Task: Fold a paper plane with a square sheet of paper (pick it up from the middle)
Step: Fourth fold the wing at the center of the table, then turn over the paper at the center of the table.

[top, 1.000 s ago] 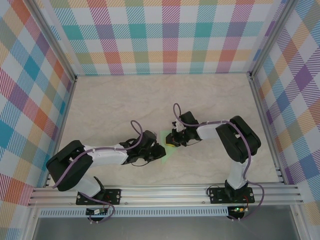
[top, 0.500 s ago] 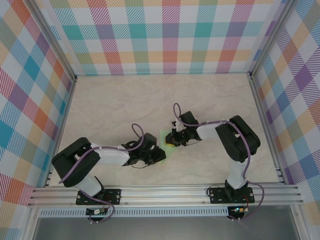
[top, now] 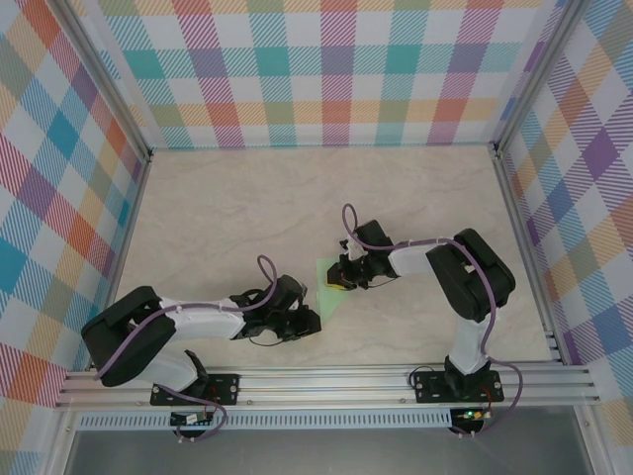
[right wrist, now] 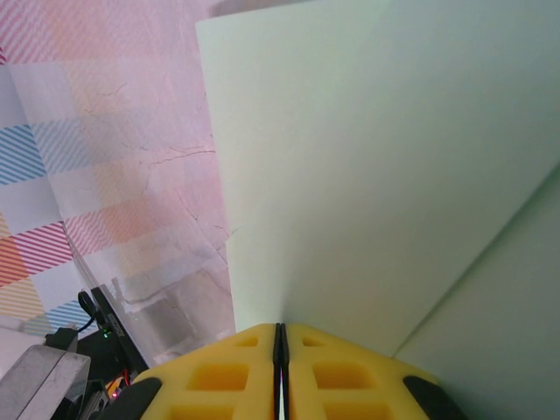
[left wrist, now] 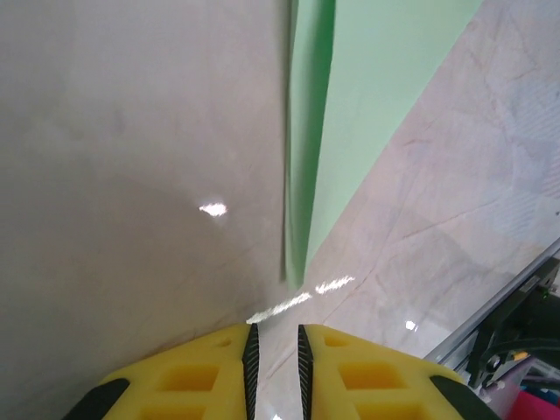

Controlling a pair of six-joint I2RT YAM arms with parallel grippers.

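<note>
The square sheet of paper (top: 323,293) is pale mint green and folded into a narrow pointed shape, lying on the marble table between the two grippers. My right gripper (top: 340,281) is shut on its right edge; in the right wrist view the sheet (right wrist: 367,175) runs straight into the closed jaws (right wrist: 280,329). My left gripper (top: 309,323) sits just short of the sheet's near tip. In the left wrist view its jaws (left wrist: 275,332) stand slightly apart with nothing between them. The paper (left wrist: 350,105) lies ahead of them, with its tip pointing toward them.
Plaid walls enclose the marble table (top: 247,198) on three sides. An aluminium rail (top: 326,381) with both arm bases runs along the near edge, and it also shows as the rail (left wrist: 516,302) at the lower right of the left wrist view.
My left gripper has drawn back toward the near edge and off the paper, so more of the green sheet shows. The right gripper has stayed in place on the sheet.
</note>
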